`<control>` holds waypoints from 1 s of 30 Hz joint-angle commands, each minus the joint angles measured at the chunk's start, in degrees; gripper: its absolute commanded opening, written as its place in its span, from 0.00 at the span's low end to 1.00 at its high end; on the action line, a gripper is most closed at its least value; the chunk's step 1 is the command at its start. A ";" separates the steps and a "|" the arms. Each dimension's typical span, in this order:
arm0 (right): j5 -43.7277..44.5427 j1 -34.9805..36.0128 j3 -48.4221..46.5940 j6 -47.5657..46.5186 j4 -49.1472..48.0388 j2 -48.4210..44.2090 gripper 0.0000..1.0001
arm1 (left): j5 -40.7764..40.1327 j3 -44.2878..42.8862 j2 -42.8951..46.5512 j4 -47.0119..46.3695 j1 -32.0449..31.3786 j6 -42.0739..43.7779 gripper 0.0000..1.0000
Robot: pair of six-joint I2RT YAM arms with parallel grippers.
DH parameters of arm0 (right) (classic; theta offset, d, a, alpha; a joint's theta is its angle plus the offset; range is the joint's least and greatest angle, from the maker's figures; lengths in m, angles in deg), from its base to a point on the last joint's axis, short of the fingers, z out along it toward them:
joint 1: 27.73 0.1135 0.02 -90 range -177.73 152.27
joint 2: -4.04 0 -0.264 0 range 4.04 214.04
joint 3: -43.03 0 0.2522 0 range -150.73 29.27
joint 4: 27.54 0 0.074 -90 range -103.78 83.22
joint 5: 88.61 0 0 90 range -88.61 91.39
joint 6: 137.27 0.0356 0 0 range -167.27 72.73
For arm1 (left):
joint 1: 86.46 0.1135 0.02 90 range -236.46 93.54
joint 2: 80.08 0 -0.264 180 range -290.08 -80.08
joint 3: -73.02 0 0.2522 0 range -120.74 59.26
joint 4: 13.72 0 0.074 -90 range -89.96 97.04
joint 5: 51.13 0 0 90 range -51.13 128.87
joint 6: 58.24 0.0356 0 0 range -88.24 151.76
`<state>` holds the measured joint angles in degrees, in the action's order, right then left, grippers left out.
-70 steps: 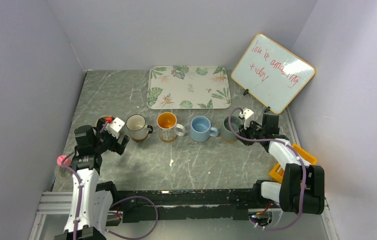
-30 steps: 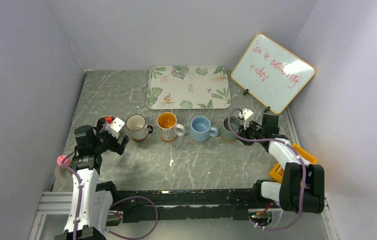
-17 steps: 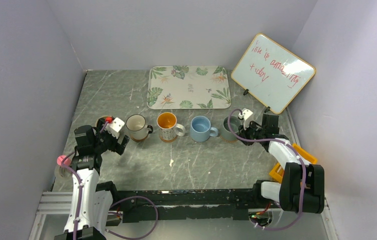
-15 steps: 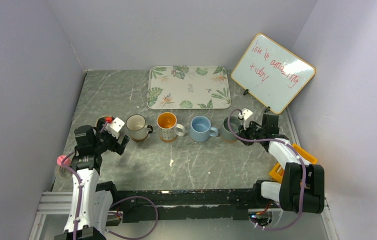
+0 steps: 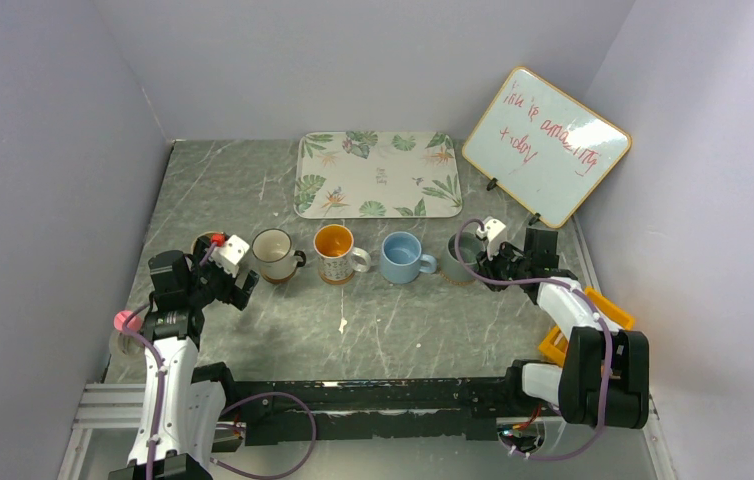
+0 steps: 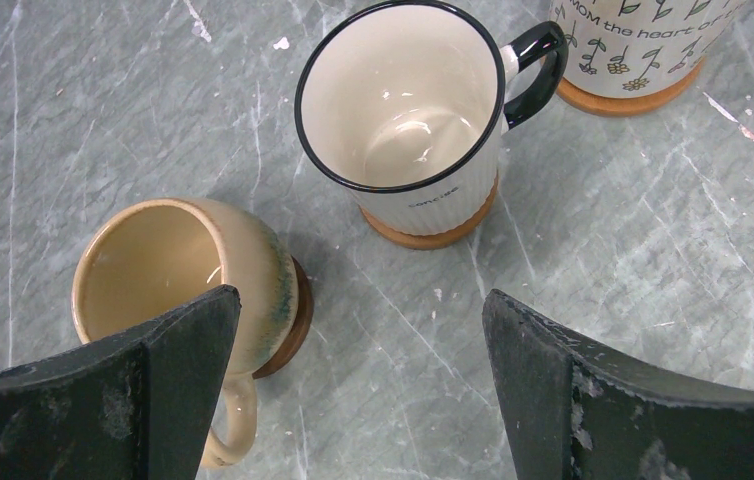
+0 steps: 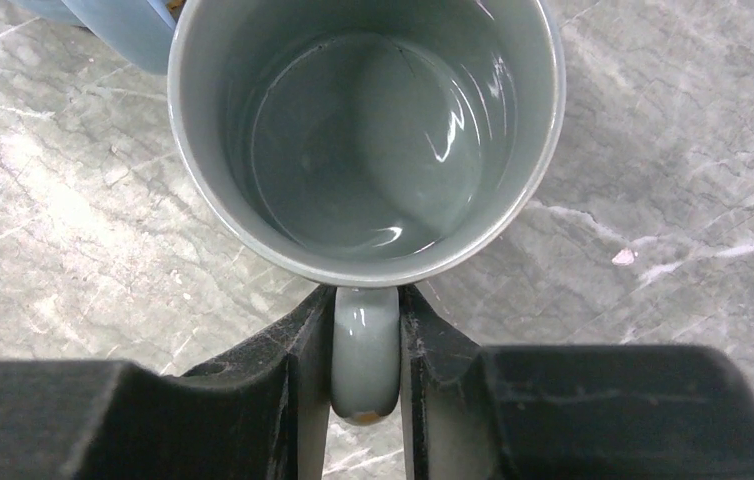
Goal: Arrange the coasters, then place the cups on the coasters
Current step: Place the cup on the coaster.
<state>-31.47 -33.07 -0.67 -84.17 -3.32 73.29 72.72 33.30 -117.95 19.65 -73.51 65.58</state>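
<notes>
— What sort of place am I seeing on your feed?

— A robot test cell in a lab, I'd say. Plain pale walls [image 5: 43, 150] box in my table [image 5: 253, 190] on three sides, and I drive a left arm [image 5: 168, 370] and a right arm [image 5: 578, 320] bolted to a metal rail [image 5: 103, 405] along its near edge.

— Anything else that says lab?

— A whiteboard [image 5: 548, 140] with a red handwritten note leans in the far right corner, and a leaf-print tray [image 5: 378, 175] lies by the far edge.

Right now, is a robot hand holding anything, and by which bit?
The right gripper pinches the grey-green mug by its handle. The left gripper is open and holds nothing.
</notes>
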 commanded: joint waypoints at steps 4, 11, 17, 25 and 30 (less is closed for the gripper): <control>-0.44 -0.28 -2.14 -1.93 -0.99 -1.34 0.33 | 2.00 -0.15 0.33 -0.26 0.25 0.82 0.96; -0.71 -0.21 -2.50 -2.73 0.30 -1.38 0.51 | 2.01 -0.19 0.37 -0.28 0.32 0.89 0.96; -0.75 -0.30 -3.47 -5.64 4.41 -3.35 0.89 | 2.01 -0.15 0.26 -0.28 0.32 0.89 0.96; -1.37 -0.63 -5.80 -9.27 12.45 -7.61 1.00 | 2.10 -0.15 0.34 -0.28 0.29 0.84 0.96; -0.47 -0.72 -6.97 -7.95 16.14 -13.86 1.00 | 2.16 -0.17 0.34 -0.19 0.28 0.89 0.96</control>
<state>-31.58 -33.44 -4.56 -91.43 8.96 64.46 72.72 33.30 -117.95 19.65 -73.51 65.63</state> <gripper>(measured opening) 0.997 0.966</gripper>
